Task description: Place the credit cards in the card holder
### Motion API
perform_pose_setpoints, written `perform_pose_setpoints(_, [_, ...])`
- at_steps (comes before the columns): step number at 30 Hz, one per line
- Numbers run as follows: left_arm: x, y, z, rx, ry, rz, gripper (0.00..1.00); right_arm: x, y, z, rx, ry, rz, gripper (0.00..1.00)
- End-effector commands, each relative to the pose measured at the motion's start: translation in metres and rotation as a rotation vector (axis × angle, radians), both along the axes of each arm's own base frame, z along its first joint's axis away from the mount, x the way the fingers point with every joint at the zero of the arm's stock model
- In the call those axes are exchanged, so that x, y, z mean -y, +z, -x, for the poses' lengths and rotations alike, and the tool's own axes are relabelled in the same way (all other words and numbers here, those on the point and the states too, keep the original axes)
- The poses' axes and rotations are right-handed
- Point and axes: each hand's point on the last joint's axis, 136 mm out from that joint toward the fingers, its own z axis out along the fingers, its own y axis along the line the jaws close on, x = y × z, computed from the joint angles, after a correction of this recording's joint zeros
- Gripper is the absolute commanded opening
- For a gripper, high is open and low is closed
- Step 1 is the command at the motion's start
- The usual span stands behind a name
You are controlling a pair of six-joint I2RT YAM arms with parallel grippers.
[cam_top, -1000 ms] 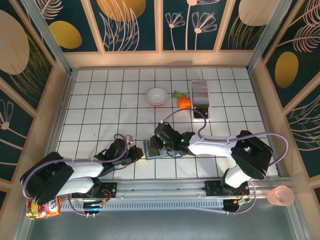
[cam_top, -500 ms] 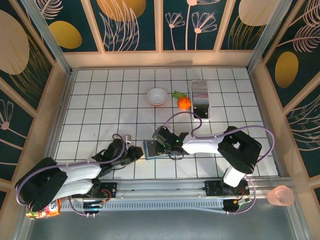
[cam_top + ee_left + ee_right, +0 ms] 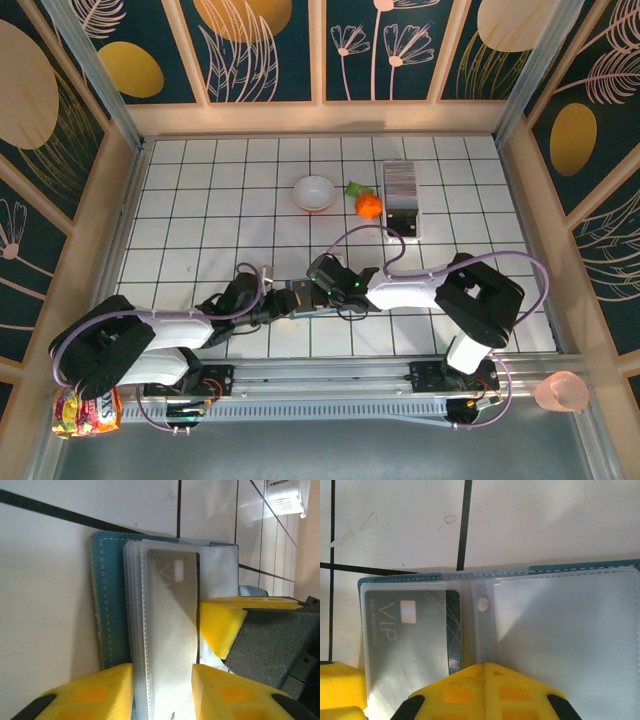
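Note:
The teal card holder lies open on the white tiles between both grippers. One grey VIP credit card sits inside its clear left pocket. My left gripper is open, its yellow fingers straddling that pocket and card from the holder's left end. My right gripper is shut, its joined tips resting on the clear sleeves of the holder near the centre fold. A striped stack of credit cards stands in a rack at the back right.
A white bowl and an orange toy carrot sit at the back, left of the card rack. A pink cup and a snack bag lie off the tiles at the near corners.
My left gripper has slid right onto the holder and opened its jaws. My right gripper has shut and stays pressed on the holder.

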Motion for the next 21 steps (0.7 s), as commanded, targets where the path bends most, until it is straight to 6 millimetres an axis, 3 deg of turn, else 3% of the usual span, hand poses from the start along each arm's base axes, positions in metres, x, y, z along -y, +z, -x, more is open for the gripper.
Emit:
perform_pose_setpoints(1, [-0.005,-0.013,0.008,-0.040,-0.018,-0.079,0.41,0.020,-0.027,0.014,-0.052,0.007,0.088,0.00])
perform_pose_setpoints(6, [-0.022,-0.012,0.001,-0.008,0.026,-0.186,0.48,0.019,-0.026,0.014,-0.048,0.012,0.086,0.00])
perform_pose_setpoints(9, [-0.021,-0.007,0.000,-0.002,0.031,-0.171,0.53,0.016,-0.023,0.013,-0.041,0.017,0.078,0.00])
perform_pose_setpoints(21, [-0.010,-0.019,-0.002,-0.077,-0.008,-0.233,0.54,0.017,-0.026,0.016,-0.040,0.021,0.084,0.00])
